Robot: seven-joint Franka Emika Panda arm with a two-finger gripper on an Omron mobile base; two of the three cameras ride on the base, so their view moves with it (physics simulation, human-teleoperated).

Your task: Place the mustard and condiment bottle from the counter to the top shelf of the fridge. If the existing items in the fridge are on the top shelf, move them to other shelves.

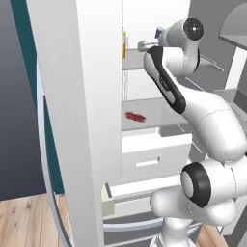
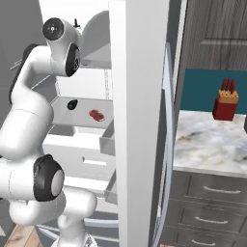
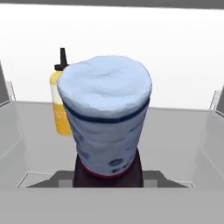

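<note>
Hand view: gripper (image 3: 107,177) pinching condiment bottle (image 3: 106,118) at its base, upright over fridge top shelf (image 3: 175,144); mustard (image 3: 62,103) stands just behind, left.

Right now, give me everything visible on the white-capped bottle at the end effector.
The condiment bottle is a squat cylinder with a rounded pale blue-white top, a dark band beneath it, a whitish body with faint dark print and a red rim at the bottom. It fills the hand view, upright in the end effector, whose dark fingertips bracket its base. It sits over the fridge shelf, with the yellow mustard behind it.
</note>
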